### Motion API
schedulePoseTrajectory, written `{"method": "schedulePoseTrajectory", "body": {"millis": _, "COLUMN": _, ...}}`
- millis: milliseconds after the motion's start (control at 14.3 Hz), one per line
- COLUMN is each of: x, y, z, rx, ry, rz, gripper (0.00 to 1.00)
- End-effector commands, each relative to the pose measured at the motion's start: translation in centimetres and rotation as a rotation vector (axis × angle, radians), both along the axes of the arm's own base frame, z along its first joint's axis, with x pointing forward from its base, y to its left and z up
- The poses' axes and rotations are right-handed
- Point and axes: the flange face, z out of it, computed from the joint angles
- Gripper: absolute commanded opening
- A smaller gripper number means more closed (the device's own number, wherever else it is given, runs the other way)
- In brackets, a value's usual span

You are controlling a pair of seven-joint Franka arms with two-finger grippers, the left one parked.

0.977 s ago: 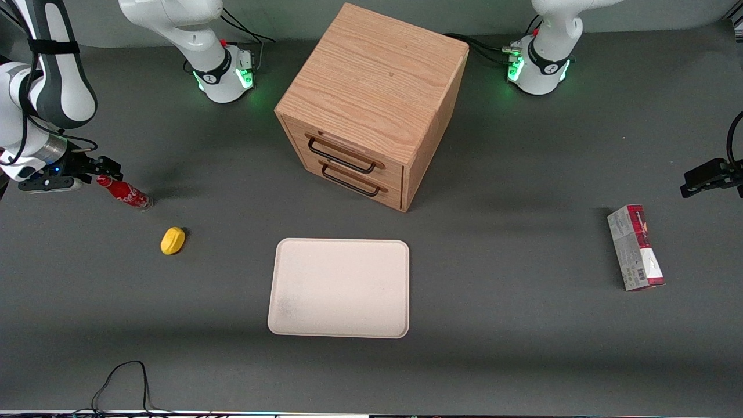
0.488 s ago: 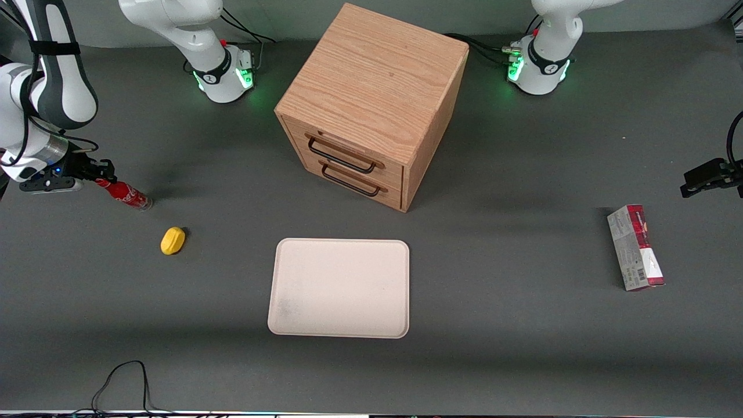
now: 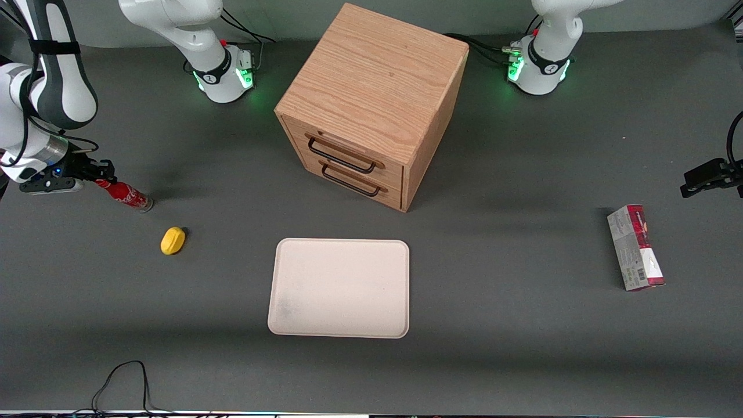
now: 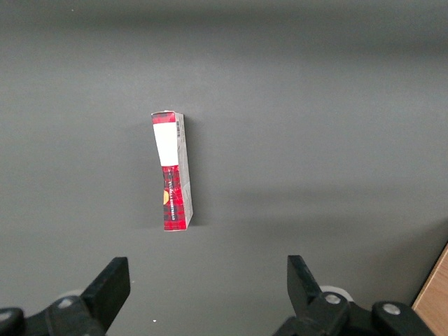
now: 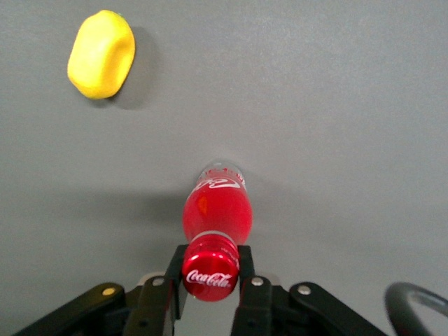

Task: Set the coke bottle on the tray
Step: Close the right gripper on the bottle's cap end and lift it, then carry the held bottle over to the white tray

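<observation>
Done: the tool [image 3: 106,172] is clenched on the red cap of the coke bottle [image 3: 129,196]. That is the first part of the job.
Left to do: lift the bottle, carry it over to the tray [image 3: 339,288] and let go. The tray has nothing on it yet.
Tool: its two fingers [image 5: 245,262] press on both sides of the bottle's cap, as the right wrist view shows.
Coke bottle: its cap sits between the tool's fingers; its body [image 5: 213,210] hangs below the tool, with its clear base at or just above the bench [image 3: 522,325].
Tray: well apart from the tool, toward the middle of the bench and nearer the front camera.
Lemon: the yellow lemon [image 3: 173,240] lies near the bottle, roughly between tool and tray, so the carry may need to pass over it.
</observation>
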Motion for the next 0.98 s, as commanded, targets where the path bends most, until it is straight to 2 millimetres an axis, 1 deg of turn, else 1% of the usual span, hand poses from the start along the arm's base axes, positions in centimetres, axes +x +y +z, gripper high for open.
{"method": "schedulePoseTrajectory", "body": {"millis": 0, "x": 2.1, "y": 0.9, "z": 7.1, "rx": 0.000, "ry": 0.009, "rz": 0.040, "gripper": 0.00}}
{"method": "schedulePoseTrajectory", "body": {"millis": 140, "x": 4.2, "y": 1.0, "z": 13.8, "rx": -0.007, "ry": 0.039, "rz": 0.024, "gripper": 0.00}}
{"method": "schedulePoseTrajectory", "body": {"millis": 279, "x": 6.1, "y": 2.5, "z": 20.7, "rx": -0.020, "ry": 0.052, "rz": 0.042, "gripper": 0.00}}
{"method": "schedulePoseTrajectory", "body": {"millis": 419, "x": 7.6, "y": 3.5, "z": 26.2, "rx": -0.034, "ry": 0.060, "rz": 0.046, "gripper": 0.00}}
{"method": "schedulePoseTrajectory", "body": {"millis": 488, "x": 8.4, "y": 4.1, "z": 28.2, "rx": -0.041, "ry": 0.073, "rz": 0.049, "gripper": 0.00}}
{"method": "schedulePoseTrajectory", "body": {"millis": 558, "x": 9.0, "y": 4.4, "z": 29.5, "rx": -0.047, "ry": 0.083, "rz": 0.047, "gripper": 0.00}}
{"method": "schedulePoseTrajectory", "body": {"millis": 628, "x": 9.5, "y": 5.0, "z": 30.2, "rx": -0.039, "ry": 0.080, "rz": 0.048, "gripper": 0.00}}
{"method": "schedulePoseTrajectory", "body": {"millis": 698, "x": 9.9, "y": 5.6, "z": 30.5, "rx": -0.025, "ry": 0.068, "rz": 0.027, "gripper": 0.00}}
{"method": "schedulePoseTrajectory", "body": {"millis": 767, "x": 10.6, "y": 6.3, "z": 30.2, "rx": -0.015, "ry": 0.065, "rz": -0.008, "gripper": 0.00}}
{"method": "schedulePoseTrajectory", "body": {"millis": 837, "x": 11.8, "y": 8.2, "z": 30.2, "rx": -0.016, "ry": 0.062, "rz": -0.023, "gripper": 0.00}}
{"method": "schedulePoseTrajectory", "body": {"millis": 907, "x": 13.7, "y": 11.0, "z": 29.7, "rx": -0.023, "ry": 0.074, "rz": -0.025, "gripper": 0.00}}
